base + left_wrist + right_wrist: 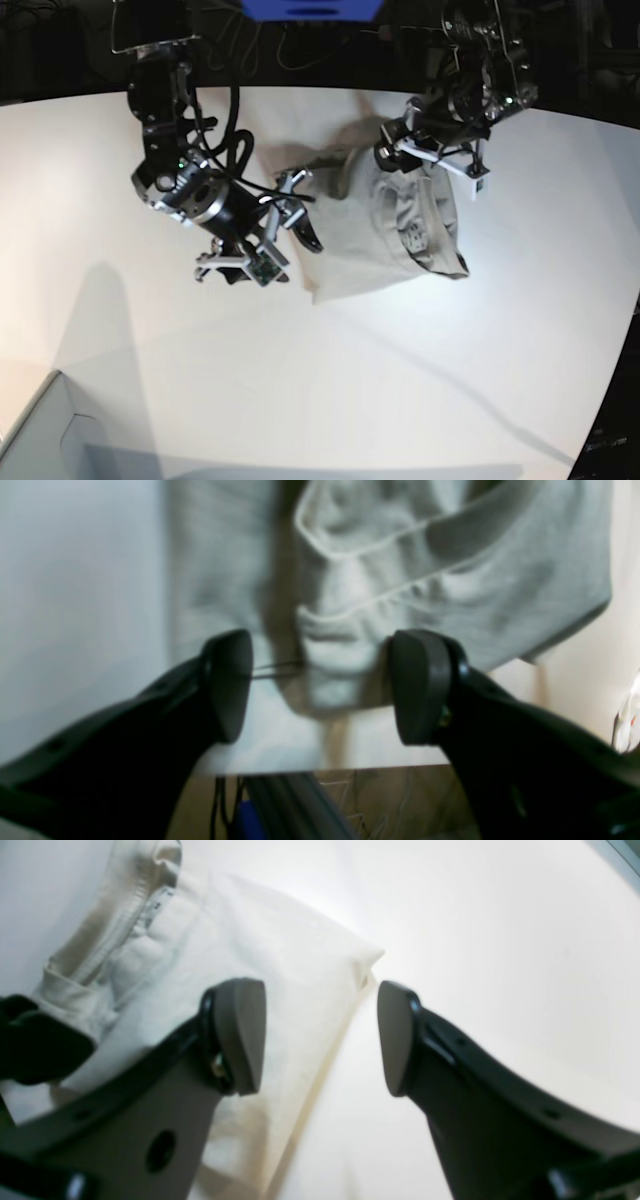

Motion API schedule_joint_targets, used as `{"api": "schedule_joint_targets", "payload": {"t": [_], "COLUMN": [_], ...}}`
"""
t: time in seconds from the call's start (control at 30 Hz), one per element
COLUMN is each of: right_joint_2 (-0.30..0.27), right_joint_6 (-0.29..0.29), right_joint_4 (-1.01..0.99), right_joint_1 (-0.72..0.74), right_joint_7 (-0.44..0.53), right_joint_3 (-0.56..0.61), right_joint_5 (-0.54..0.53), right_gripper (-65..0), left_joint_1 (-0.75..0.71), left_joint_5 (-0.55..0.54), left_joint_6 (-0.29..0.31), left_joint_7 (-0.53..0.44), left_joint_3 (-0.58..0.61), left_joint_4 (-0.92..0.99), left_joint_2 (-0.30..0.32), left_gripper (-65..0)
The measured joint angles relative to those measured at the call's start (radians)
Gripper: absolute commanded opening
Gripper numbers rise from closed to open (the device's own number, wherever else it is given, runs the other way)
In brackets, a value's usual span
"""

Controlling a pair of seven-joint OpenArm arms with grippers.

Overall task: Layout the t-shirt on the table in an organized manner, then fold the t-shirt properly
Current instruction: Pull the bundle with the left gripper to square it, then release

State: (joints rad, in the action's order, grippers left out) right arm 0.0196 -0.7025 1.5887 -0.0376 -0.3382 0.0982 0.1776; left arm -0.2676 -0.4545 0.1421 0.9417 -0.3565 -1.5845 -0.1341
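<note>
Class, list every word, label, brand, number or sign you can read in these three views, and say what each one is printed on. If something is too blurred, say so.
No text can be read in any view.
Neck label inside the collar of the t-shirt: faint dark marks, too blurred to read.
Left gripper, right gripper and table: no visible lettering.

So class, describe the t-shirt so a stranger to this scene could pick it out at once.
Start at the big white table. Toward its far middle, between the two black arms, lies the t-shirt: a crumpled beige-grey heap, the only soft cloth there.
</note>
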Motion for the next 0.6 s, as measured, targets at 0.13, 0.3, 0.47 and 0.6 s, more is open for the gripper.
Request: {"api": "schedule_joint_targets", "payload": {"t": [0.13, 0.3, 0.47, 0.6], "right_joint_2": [0.000, 0.000, 0.000, 0.000], "right_joint_6": [0.000, 0.000, 0.000, 0.000], "right_joint_4": [0.000, 0.000, 0.000, 0.000], "right_joint_1": [-0.010, -0.010, -0.010, -0.006], "right_joint_7": [-0.002, -0.001, -0.001, -0.001], "right_joint_3": [0.000, 0.000, -0.002, -0.001], "right_joint_5": [0.002, 0.002, 0.002, 0.002], "right_gripper": [-29.9, -29.9, -29.9, -29.9], "left_joint_1": [0.007, -0.008, -0.037, -0.070], "left_joint_5": [-0.007, -0.098, -0.188, -0.252], "left_joint_6": [0.001, 0.001, -0.011, -0.007], "left_joint_7": [-0.002, 0.002, 0.005, 0.013], "left_joint_3": [0.011, 0.004, 0.000, 0.003], "left_joint_4": [-0.019, -0.075, -0.154, -0.200], "left_joint_2": [0.000, 0.025, 0.090, 0.146], "left_gripper": [-46.2, -65.0, -65.0, -65.0]}}
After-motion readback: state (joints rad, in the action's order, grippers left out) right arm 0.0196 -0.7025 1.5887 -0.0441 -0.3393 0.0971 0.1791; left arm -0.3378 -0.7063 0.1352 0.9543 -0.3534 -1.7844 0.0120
